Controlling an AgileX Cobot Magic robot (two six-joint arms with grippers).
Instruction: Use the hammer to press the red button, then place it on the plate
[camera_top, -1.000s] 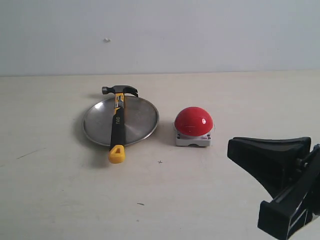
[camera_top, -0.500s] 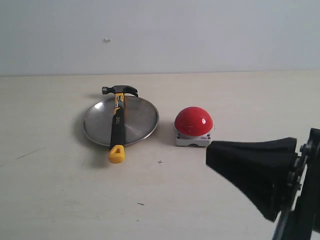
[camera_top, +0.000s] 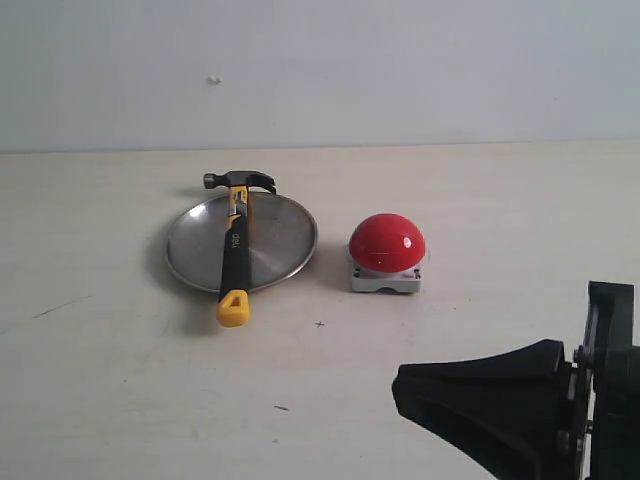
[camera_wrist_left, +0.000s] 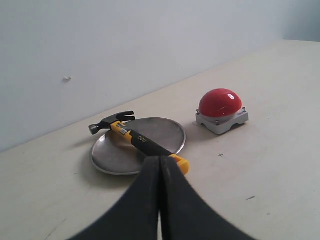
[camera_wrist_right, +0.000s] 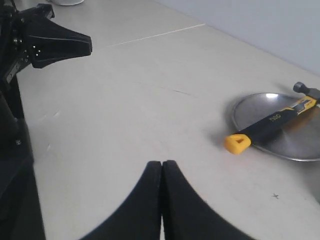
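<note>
The right gripper (camera_top: 402, 386) has been sinking and sliding leftward across the lower corner of the exterior view over the last second, while the hammer, plate and button have not shifted.

The hammer (camera_top: 236, 250) is lying across the plate (camera_top: 285, 235). Its dark head is overhanging the far rim and its yellow end is poking past the near rim onto the table (camera_top: 120, 380). It is probably handling as a stiff, head-heavy tool. The black banded handle is likely offering a grippy hold, and the best place to take it is the mid-handle, toward the head, so that it is not tipping in the fingers. The thin metal plate may be skidding or rocking if the handle is being levered against its rim.

From the right gripper, whose fingers are pressed together on nothing, the hammer is lying well apart, farther off and to the left. The red button (camera_top: 387, 243) is sitting nearer, beyond the fingertips and just beside the plate. The left gripper (camera_wrist_left: 160, 159) is likewise closed and empty, and is pointing toward the hammer's yellow end, which is showing just past its tips.
</note>
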